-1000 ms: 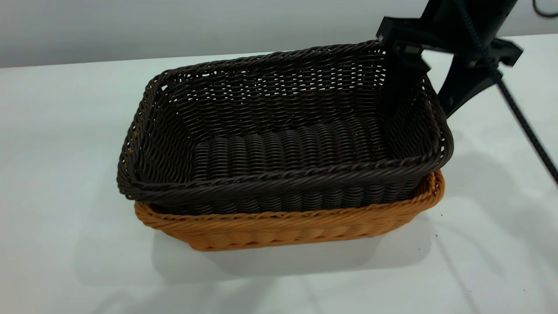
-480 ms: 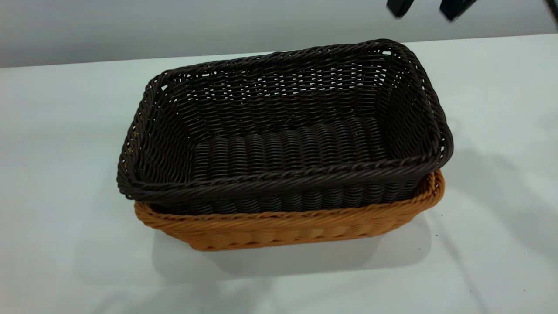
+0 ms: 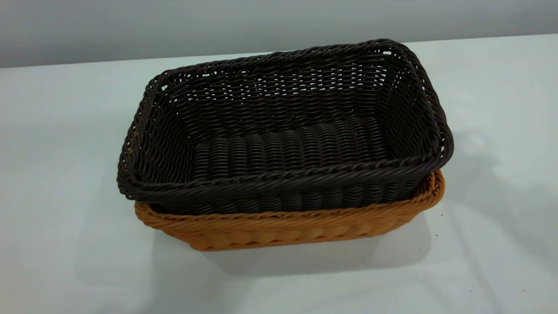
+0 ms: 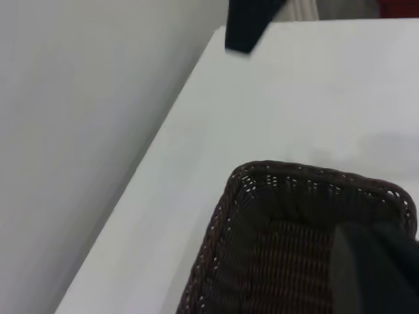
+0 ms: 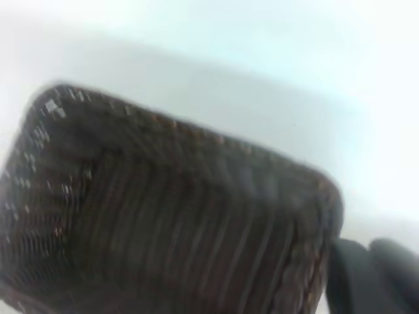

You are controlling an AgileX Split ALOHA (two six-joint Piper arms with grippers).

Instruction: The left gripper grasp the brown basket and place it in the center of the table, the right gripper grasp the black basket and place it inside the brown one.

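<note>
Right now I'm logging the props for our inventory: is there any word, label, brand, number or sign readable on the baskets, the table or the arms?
None: no text can be read in any view.
Black basket: plain weave, no tag showing.
Brown basket: plain weave, no tag showing.
Table: bare white, unmarked.
Dark arm parts at the edges of the wrist views: blurred, no lettering made out.

The black basket [image 3: 283, 131] is sitting nested upright inside the brown basket [image 3: 287, 226], its braided rim overhanging; both are resting centrally on the white worktop [image 3: 65, 131].
</note>
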